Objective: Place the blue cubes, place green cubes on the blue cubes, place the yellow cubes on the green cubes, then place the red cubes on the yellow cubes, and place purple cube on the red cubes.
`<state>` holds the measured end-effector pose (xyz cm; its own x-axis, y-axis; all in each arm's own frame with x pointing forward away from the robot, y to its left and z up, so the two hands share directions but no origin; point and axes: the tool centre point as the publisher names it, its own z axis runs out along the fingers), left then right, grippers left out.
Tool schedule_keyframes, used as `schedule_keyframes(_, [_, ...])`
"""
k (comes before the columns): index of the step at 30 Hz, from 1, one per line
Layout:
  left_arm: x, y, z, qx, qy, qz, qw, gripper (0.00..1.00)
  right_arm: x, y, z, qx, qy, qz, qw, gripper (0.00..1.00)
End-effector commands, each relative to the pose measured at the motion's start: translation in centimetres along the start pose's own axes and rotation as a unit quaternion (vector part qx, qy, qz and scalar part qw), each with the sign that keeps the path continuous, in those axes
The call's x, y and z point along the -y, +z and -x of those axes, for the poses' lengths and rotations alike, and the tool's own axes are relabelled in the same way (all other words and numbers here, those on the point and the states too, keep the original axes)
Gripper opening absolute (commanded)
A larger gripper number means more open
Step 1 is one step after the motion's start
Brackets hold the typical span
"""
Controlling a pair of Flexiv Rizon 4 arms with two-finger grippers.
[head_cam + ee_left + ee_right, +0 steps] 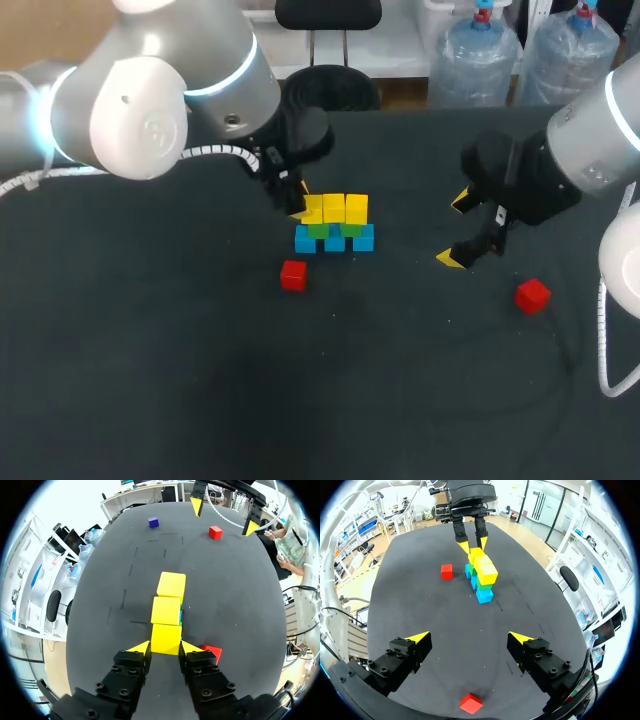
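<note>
Table (pixel 150 400), three yellow cubes (pixel 334 208), two red cubes (pixel 293 275)

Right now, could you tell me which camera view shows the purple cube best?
The left wrist view: the purple cube sits unobstructed far ahead of the left gripper. The head and right wrist views show none of it.

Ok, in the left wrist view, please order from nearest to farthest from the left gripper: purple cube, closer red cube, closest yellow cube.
1. The yellow cube, held in the left gripper.
2. The red cube, just beside the gripper.
3. The purple cube, far ahead of it.
</note>
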<state>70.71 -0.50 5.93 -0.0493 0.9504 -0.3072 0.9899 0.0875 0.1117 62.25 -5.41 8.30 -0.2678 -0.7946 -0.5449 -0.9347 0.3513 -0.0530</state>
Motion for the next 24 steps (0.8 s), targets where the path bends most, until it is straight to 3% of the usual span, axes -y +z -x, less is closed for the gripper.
schedule_keyframes(1, [-0.25,0.07,0.09,-0.002,0.001,-0.002,1.0,0.0,-0.07,0.01,-0.04,0.0,0.0,-0.001,1.0,1.0])
schedule_keyframes(10, [-0.27,0.1,0.13,-0.003,0.003,-0.003,1.0,0.0,-0.07,0.01,-0.04,0.0,0.0,-0.001,1.0,1.0])
schedule_keyframes(13, [-0.26,0.09,0.15,-0.004,0.003,-0.004,1.0,0.16,-0.07,0.01,-0.04,0.0,0.0,-0.001,1.0,1.0])
schedule_keyframes(18, [-0.26,0.08,0.15,-0.006,0.002,-0.004,1.0,0.34,-0.07,0.01,-0.04,0.0,0.0,-0.001,1.0,1.0])
schedule_keyframes(24, [-0.3,0.08,0.16,-0.007,0.002,-0.005,1.0,0.42,-0.07,0.01,-0.04,0.0,0.0,-0.001,1.0,1.0])
